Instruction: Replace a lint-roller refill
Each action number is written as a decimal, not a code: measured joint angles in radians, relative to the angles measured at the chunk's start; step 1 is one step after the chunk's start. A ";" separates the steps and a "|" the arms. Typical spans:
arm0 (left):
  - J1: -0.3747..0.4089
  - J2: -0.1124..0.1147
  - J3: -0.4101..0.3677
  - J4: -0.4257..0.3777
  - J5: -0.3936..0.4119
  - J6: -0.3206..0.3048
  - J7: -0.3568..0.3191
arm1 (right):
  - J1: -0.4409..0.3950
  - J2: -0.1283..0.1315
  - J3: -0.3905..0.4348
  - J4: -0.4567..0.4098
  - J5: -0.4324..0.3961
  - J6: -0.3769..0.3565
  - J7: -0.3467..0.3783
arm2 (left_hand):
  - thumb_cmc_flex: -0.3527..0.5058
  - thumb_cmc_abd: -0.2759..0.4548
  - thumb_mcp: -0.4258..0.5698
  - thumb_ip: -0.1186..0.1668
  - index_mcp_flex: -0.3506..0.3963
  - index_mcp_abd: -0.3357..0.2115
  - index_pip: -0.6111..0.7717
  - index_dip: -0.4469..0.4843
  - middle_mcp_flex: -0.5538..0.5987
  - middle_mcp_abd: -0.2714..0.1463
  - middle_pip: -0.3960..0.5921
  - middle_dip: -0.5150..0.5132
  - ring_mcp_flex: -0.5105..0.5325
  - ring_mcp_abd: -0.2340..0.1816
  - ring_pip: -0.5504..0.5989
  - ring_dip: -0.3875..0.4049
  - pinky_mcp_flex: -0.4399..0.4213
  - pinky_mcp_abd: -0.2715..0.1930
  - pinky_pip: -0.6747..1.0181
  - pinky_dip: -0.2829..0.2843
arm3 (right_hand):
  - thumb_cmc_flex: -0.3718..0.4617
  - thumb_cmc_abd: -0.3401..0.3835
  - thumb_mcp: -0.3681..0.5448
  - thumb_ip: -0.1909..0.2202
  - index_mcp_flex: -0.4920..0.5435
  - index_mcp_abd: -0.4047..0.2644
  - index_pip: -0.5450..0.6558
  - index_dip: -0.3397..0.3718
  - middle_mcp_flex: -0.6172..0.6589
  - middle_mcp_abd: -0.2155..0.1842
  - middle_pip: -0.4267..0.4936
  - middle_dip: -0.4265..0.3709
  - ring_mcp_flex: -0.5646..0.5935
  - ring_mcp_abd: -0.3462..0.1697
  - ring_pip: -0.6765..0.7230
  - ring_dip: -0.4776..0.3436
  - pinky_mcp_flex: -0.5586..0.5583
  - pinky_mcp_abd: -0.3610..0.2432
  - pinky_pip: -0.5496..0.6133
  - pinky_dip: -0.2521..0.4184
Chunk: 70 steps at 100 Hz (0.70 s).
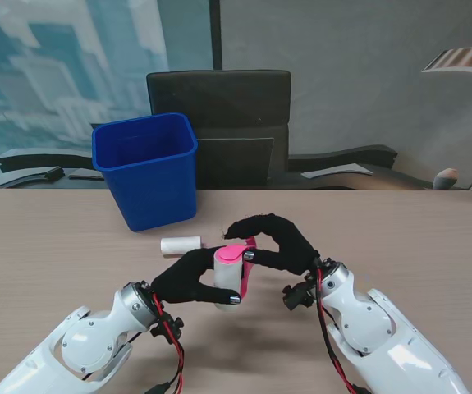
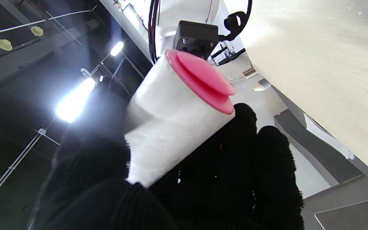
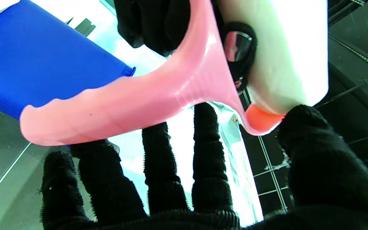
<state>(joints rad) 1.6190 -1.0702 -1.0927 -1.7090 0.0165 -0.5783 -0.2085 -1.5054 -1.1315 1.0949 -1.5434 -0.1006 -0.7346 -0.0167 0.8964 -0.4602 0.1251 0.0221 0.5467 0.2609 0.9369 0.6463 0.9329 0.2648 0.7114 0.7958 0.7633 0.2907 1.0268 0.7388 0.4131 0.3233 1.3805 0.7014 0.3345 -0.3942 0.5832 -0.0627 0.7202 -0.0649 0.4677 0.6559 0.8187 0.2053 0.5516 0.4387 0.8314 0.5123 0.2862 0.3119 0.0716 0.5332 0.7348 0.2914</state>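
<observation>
Behind roller (image 1: 229,276): spare refill (image 1: 181,245)

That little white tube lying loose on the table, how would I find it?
Start at the blue bin on the table's left half. Just in front of it, nearer to me, lies the white roll on its side. Unlike the roll on the pink lint roller, no hand touches it.

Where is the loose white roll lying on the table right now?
In the stand view, the loose white roll lies on the table just left of centre, nearer to me than the blue bin and left of the pink lint roller both hands hold.
</observation>
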 measured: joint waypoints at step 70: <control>-0.021 0.002 0.027 -0.001 -0.047 -0.010 -0.025 | -0.004 -0.027 0.039 0.021 -0.134 -0.025 -0.131 | 0.000 0.000 0.020 0.000 0.000 -0.002 0.000 0.000 0.000 0.000 -0.033 0.000 0.000 0.000 -0.001 0.000 0.000 -0.001 0.000 0.000 | -0.018 -0.023 0.008 0.000 0.051 0.001 0.031 0.015 0.000 -0.011 0.006 0.000 -0.115 -0.130 -0.012 -0.031 -0.052 0.000 0.023 -0.084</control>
<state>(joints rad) 1.5980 -1.0678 -1.0657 -1.7101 -0.0302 -0.5882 -0.2335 -1.5098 -1.1584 1.1335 -1.5228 -0.2343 -0.7597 -0.1477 0.8964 -0.4602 0.1455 0.0222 0.5466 0.2584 0.9365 0.6463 0.9330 0.2648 0.6786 0.7959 0.7633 0.2904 1.0260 0.7388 0.4135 0.3225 1.3805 0.7014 0.3161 -0.4175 0.5911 -0.0624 0.7707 -0.0638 0.4989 0.6711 0.8186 0.1939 0.5571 0.4388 0.7162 0.3819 0.2742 0.2805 0.0197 0.5335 0.7582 0.2071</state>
